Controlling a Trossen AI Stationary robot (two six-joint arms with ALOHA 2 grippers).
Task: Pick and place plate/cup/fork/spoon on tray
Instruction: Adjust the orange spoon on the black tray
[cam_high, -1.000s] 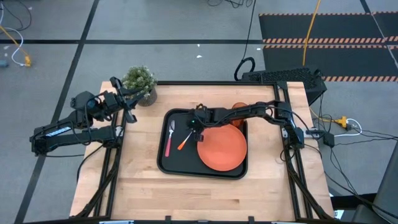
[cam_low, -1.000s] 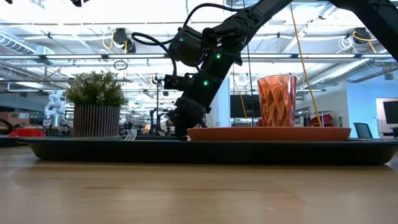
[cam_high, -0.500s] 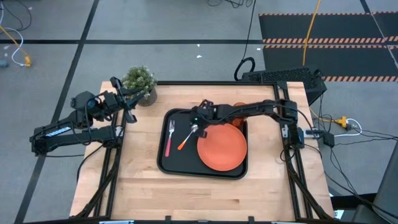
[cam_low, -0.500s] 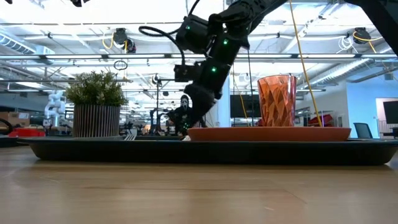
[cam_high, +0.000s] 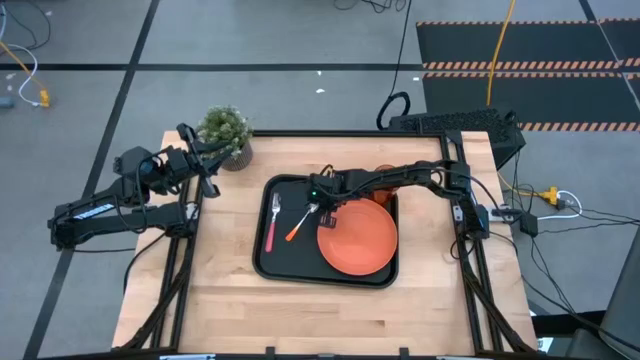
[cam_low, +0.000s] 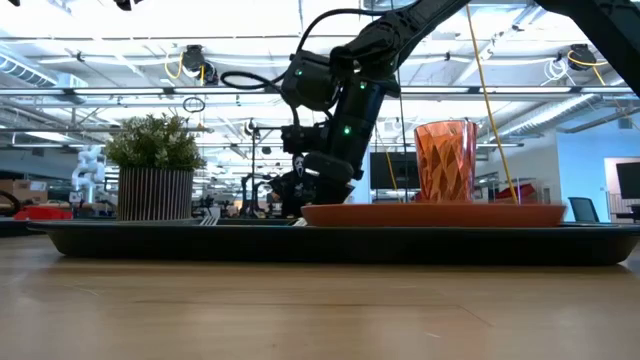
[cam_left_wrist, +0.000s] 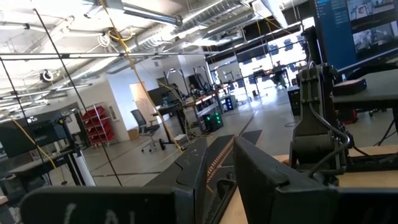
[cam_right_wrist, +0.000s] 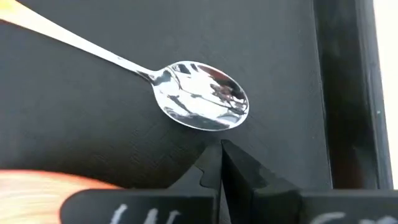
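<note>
Centre frame, seen from above: black tray (cam_high: 268, 262) on the wooden surface (cam_high: 330, 310), already carrying all four pieces of tableware. Orange plate (cam_high: 357, 238) at the tray's lower right; amber cup (cam_low: 446, 160) at its upper right corner, upright behind the plate in the low view; fork (cam_high: 271, 222) with pink-red handle along the left side; spoon (cam_high: 301, 220) lying diagonally between fork and plate, bowl up toward the frame's top, apparently not touching either. Spoon and fork judged light, stiff and slippery, lying flat and so best pinched across the slim handle from above; plate rigid, best taken at its rim; cup light, ribbed and easily tipped, best held around its wall. Right end effector (cam_high: 328, 205) just above the tray floor beside the spoon's bowl, fingers (cam_right_wrist: 249, 177) pressed together, empty, tips close to the shiny bowl (cam_right_wrist: 200, 95) but clear of it. Left end effector (cam_high: 206, 172) parked at the frame's left near the potted plant (cam_high: 225, 132), well apart from the tray, fingers (cam_left_wrist: 273, 183) set to a narrow gap, nothing between them. Placement judged not yet complete.
</note>
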